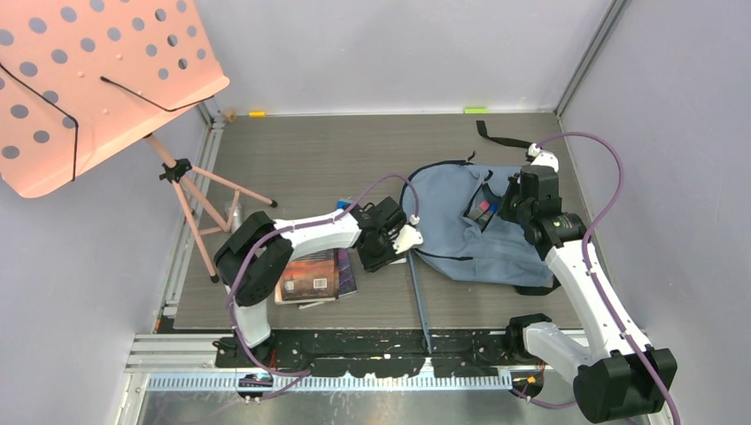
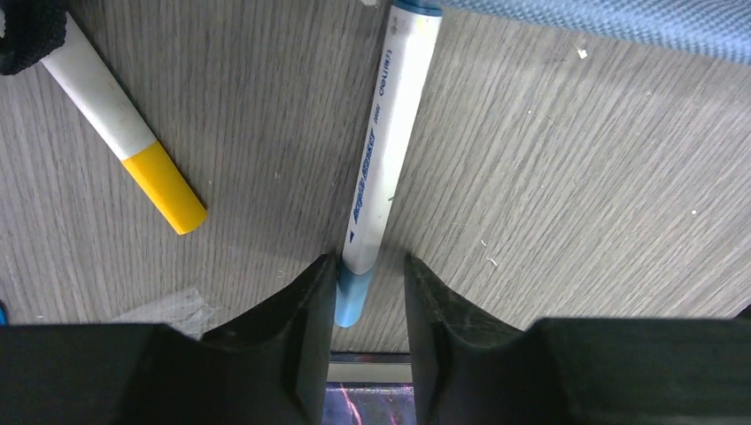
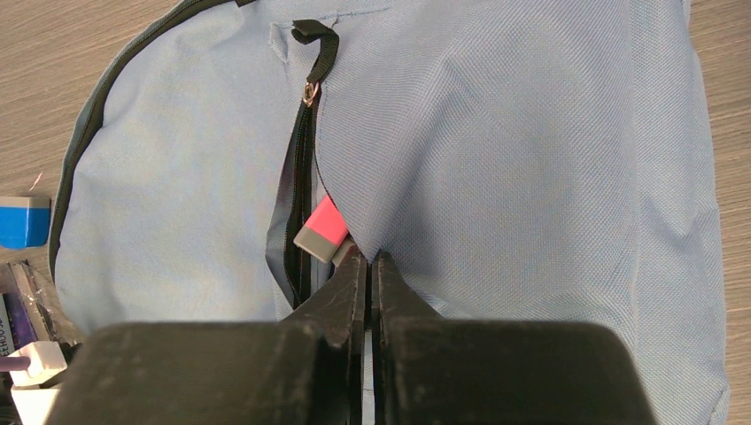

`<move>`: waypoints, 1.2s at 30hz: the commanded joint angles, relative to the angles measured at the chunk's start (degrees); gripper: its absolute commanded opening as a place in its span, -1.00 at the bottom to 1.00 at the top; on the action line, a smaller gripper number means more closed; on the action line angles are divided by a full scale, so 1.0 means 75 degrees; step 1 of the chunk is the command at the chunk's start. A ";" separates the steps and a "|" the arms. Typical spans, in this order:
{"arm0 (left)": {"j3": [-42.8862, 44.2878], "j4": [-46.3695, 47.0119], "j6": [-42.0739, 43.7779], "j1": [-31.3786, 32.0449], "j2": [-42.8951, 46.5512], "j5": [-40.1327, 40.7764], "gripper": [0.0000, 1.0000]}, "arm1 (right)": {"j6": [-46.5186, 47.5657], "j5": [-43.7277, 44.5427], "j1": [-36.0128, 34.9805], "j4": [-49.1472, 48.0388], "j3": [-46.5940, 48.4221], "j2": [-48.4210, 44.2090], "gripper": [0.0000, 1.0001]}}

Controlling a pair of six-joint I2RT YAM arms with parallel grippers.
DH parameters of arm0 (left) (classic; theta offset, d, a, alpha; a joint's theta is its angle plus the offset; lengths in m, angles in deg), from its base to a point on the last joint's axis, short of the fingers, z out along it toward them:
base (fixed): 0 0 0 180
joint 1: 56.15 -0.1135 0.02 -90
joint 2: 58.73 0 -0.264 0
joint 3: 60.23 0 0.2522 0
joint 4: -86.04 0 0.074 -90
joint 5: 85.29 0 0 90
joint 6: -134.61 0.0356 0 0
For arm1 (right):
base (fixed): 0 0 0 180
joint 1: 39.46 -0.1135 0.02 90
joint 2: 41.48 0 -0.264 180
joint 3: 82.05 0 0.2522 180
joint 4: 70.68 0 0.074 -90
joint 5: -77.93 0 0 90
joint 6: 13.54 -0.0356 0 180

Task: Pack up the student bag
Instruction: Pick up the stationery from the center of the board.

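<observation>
Looking from above, the student bag lies flat right of centre. The left gripper sits just off its 9 o'clock edge and the right gripper is over its pocket. From the left wrist, a blue-capped pen runs 6 to 12 o'clock, its lower end between the spread, unclamped jaws, with bag fabric at 1 o'clock past its far tip. From the right wrist, the fingers are clenched on the pocket's fabric lip, propping the slot agape. The left arm is nearer the pen.
</observation>
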 commanded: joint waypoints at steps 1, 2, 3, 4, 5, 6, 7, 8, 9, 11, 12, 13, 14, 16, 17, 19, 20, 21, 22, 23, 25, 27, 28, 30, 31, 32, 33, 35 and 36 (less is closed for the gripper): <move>-0.0076 0.0013 -0.0026 0.0125 -0.0332 0.0084 -0.36 | -0.0036 -0.0039 -0.0028 -0.0575 0.0068 -0.0199 -0.99; -0.0028 -0.0026 -0.0034 0.0135 -0.0397 0.0079 -0.40 | -0.0036 -0.0039 -0.0028 -0.0572 0.0069 -0.0204 -0.99; 0.0022 -0.0087 -0.0035 0.0137 -0.0458 0.0050 -0.45 | -0.0036 -0.0039 -0.0028 -0.0578 0.0060 -0.0204 -0.99; 0.0077 -0.0145 -0.0029 0.0137 -0.0521 0.0017 -0.51 | -0.0036 -0.0039 -0.0028 -0.0576 0.0059 -0.0214 -0.99; 0.0110 -0.0200 -0.0043 0.0137 -0.0574 -0.0018 -0.57 | -0.0036 -0.0042 -0.0028 -0.0574 0.0058 -0.0221 -0.99; 0.0138 -0.0240 -0.0058 0.0137 -0.0614 -0.0076 -0.62 | -0.0036 -0.0040 -0.0028 -0.0572 0.0058 -0.0227 -0.99; 0.0146 -0.0264 -0.0059 0.0137 -0.0630 -0.0120 -0.66 | -0.0036 -0.0039 -0.0028 -0.0578 0.0058 -0.0228 -0.99; 0.0141 -0.0288 -0.0070 0.0137 -0.0633 -0.0173 -0.70 | -0.0036 -0.0045 -0.0028 -0.0579 0.0058 -0.0231 -0.99; 0.0140 -0.0301 -0.0069 0.0137 -0.0622 -0.0216 -0.76 | -0.0036 -0.0040 -0.0022 -0.0579 0.0052 -0.0236 -0.99; 0.0159 -0.0423 -0.0085 0.0137 -0.0592 -0.0331 -0.89 | -0.0039 -0.0046 -0.0027 -0.0574 0.0047 -0.0240 -0.99; 0.0182 -0.0489 -0.0126 0.0147 -0.0580 -0.0404 -0.93 | -0.0037 -0.0047 -0.0028 -0.0579 0.0046 -0.0246 -0.99; 0.0197 -0.0556 -0.0203 0.0148 -0.0567 -0.0450 -0.97 | -0.0036 -0.0043 -0.0028 -0.0582 0.0046 -0.0249 -0.99; 0.0201 -0.0605 -0.0280 0.0165 -0.0537 -0.0491 -1.00 | -0.0036 -0.0046 -0.0028 -0.0583 0.0046 -0.0251 -0.99; 0.0205 -0.0692 -0.0433 0.0205 -0.0479 -0.0482 -1.00 | -0.0036 -0.0031 -0.0028 -0.0574 0.0046 -0.0252 -0.99; 0.0227 -0.0729 -0.0538 0.0217 -0.0436 -0.0470 -1.00 | -0.0036 -0.0023 -0.0034 -0.0578 0.0046 -0.0258 -0.99; 0.0239 -0.0713 -0.0702 0.0219 -0.0299 -0.0493 -1.00 | -0.0036 -0.0009 -0.0028 -0.0577 0.0037 -0.0269 -0.99; 0.0218 -0.0640 -0.0785 0.0219 -0.0206 -0.0517 -1.00 | -0.0036 -0.0026 -0.0028 -0.0580 0.0029 -0.0280 -0.99; 0.0213 -0.0540 -0.0894 0.0219 -0.0104 -0.0546 -1.00 | -0.0036 -0.0026 -0.0028 -0.0582 0.0026 -0.0294 -0.99; 0.0175 -0.0441 -0.1017 0.0219 0.0011 -0.0580 -1.00 | -0.0036 -0.0012 -0.0028 -0.0583 0.0029 -0.0296 -0.99; 0.0122 -0.0332 -0.1156 0.0219 0.0127 -0.0640 -1.00 | -0.0036 -0.0002 -0.0028 -0.0580 0.0032 -0.0292 -0.99; -0.0091 -0.0062 -0.1448 0.0219 0.0439 -0.0760 -1.00 | -0.0036 0.0010 -0.0028 -0.0580 0.0035 -0.0296 -0.99; -0.0375 0.0265 -0.1794 0.0219 0.0816 -0.0875 -1.00 | -0.0036 -0.0018 -0.0028 -0.0580 0.0034 -0.0298 -0.99; -0.0528 0.0438 -0.1963 0.0219 0.1005 -0.0923 -1.00 | -0.0036 -0.0037 -0.0028 -0.0581 0.0034 -0.0299 -0.99; -0.0797 0.0735 -0.2375 0.0219 0.1528 -0.1010 -1.00 | -0.0043 -0.0052 -0.0026 -0.0573 0.0040 -0.0290 -0.99; -0.0922 0.0934 -0.2538 0.0219 0.1774 -0.1066 -1.00 | -0.0051 -0.0048 -0.0027 -0.0581 0.0043 -0.0273 -0.99; -0.1025 0.1066 -0.2762 0.0219 0.2002 -0.1096 -1.00 | -0.0040 -0.0043 -0.0033 -0.0576 0.0054 -0.0268 -0.99; -0.1117 0.1168 -0.2928 0.0219 0.2239 -0.1130 -1.00 | -0.0038 -0.0043 -0.0029 -0.0581 0.0056 -0.0262 -0.99; -0.1212 0.1285 -0.3216 0.0228 0.2636 -0.1212 -1.00 | -0.0036 -0.0020 -0.0028 -0.0565 0.0057 -0.0282 -0.99; -0.1212 0.1296 -0.3333 0.0230 0.2813 -0.1244 -1.00 | -0.0036 -0.0006 -0.0028 -0.0544 0.0058 -0.0296 -0.99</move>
